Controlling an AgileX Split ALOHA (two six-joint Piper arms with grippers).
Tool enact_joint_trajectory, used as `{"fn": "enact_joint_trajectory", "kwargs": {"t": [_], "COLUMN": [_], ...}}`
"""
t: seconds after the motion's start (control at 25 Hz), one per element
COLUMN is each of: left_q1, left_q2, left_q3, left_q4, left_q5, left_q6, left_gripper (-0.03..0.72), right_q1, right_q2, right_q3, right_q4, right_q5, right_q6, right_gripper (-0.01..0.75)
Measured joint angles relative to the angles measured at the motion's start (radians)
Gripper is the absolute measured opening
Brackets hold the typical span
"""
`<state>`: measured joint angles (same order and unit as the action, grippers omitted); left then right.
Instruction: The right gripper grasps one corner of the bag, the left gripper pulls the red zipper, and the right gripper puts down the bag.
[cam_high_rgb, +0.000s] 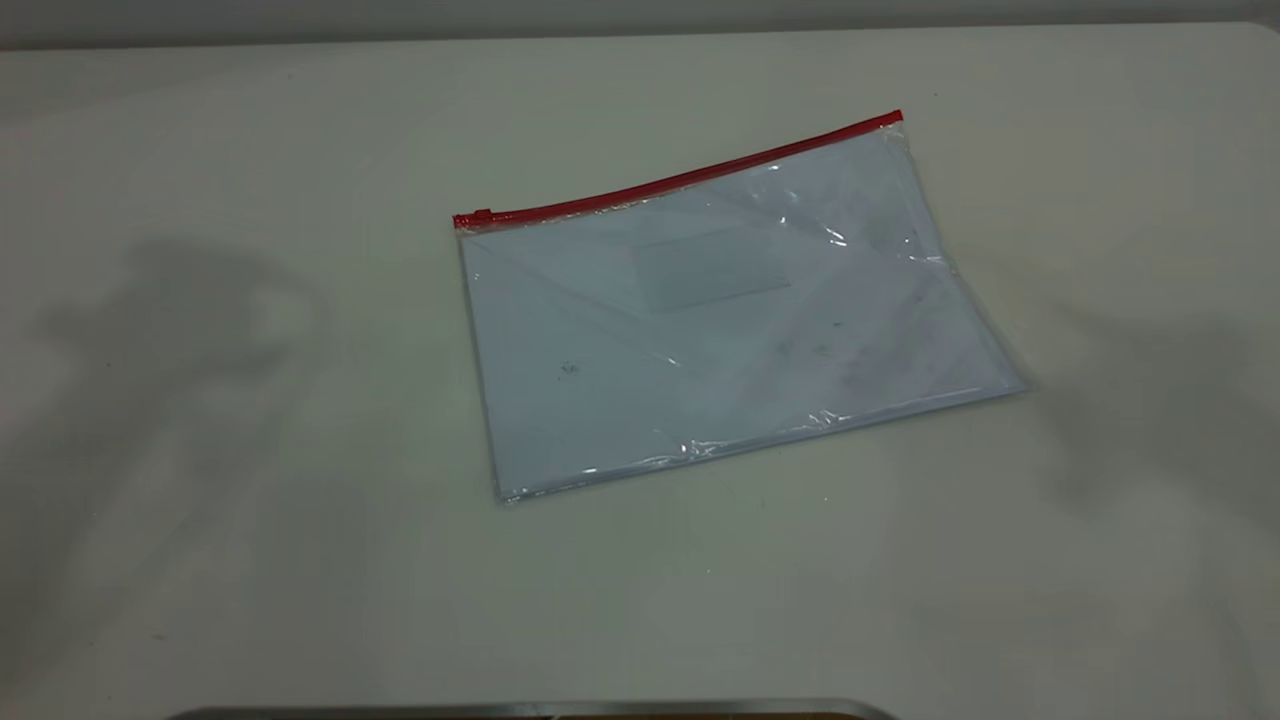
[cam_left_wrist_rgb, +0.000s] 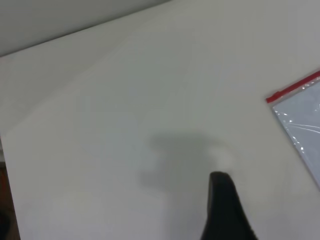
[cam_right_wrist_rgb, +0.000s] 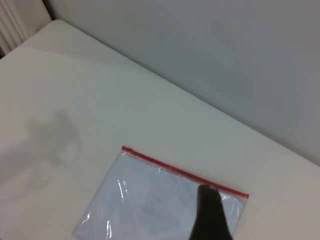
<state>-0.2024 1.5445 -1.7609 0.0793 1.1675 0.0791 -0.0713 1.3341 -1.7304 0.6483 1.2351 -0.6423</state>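
Bag (cam_high_rgb: 735, 320) flat on table (cam_high_rgb: 250, 450), red zipper (cam_high_rgb: 680, 182) along far edge; left claw (cam_left_wrist_rgb: 225, 207) and right claw (cam_right_wrist_rgb: 210, 215) aloft, empty, both wide open.

We see the desk (cam_high_rgb: 250, 450) bare on all sides of the bag (cam_high_rgb: 720, 320), the one thing lying flat on it, near the middle. Open desk lies to its left and right, in front of it and behind the red zipper (cam_high_rgb: 680, 180) edge. The left end effector (cam_left_wrist_rgb: 225, 210) hangs over bare desk well apart from the bag; the right end effector (cam_right_wrist_rgb: 210, 215) hangs high off to the bag's right, not touching
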Motion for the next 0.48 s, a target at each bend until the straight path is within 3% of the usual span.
{"fn": "enact_joint_trajectory", "kwargs": {"t": [0.16,0.48], "left_q1": [0.000,0.000], "left_q2": [-0.145,-0.497], "left_q3": [0.156,0.545], "left_q4": [0.001,0.002], "left_q5": [0.000,0.000], "left_q6": [-0.033,-0.066], "left_gripper": [0.522,0.522], "right_q1": [0.000,0.000], "right_q2": [-0.133,-0.454], "right_q3": [0.146,0.595], "right_q4": [-0.006,-0.034], "right_q5": [0.000,0.000], "right_q6": [0.021,0.022], "right_gripper": [0.589,0.589]}}
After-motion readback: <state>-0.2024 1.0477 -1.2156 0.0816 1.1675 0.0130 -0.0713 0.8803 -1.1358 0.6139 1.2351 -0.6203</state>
